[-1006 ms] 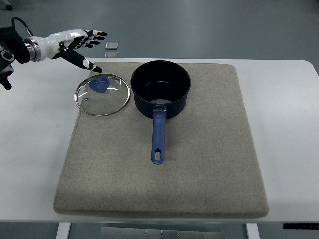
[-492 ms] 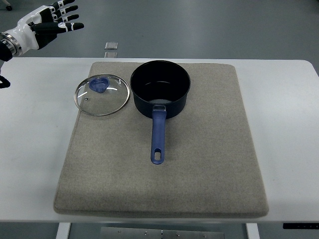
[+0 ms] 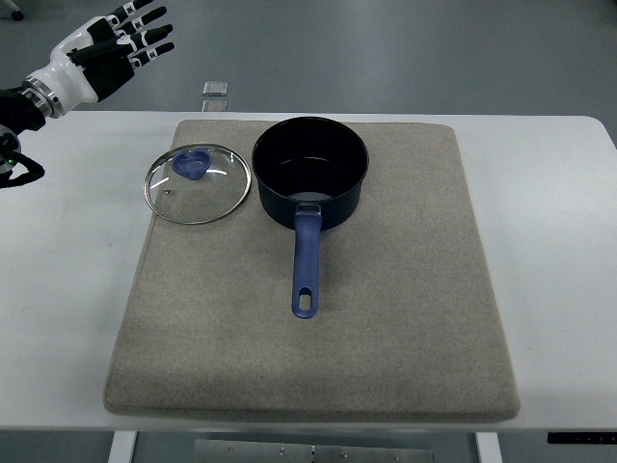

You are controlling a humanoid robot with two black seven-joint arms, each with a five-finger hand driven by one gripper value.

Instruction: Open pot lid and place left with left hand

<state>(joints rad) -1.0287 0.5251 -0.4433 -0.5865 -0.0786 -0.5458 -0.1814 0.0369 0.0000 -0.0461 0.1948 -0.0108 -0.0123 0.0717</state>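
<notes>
**Lid set down left of the pot, left hand drawn back**

The left hand has been lifted away from the lid and withdrawn toward the far-left corner since a second ago; it is now held above the floor beyond the table's far edge, well apart from the pot, with its fingers spread and nothing grasped. The lid is seen lying flat on the mat, just left of the pot, rims almost touching; its blue knob is turned upward. The pot is left uncovered at the mat's far middle; its blue handle is pointed toward the near edge. A small clear object is seen beyond the pot, off the table.
</notes>
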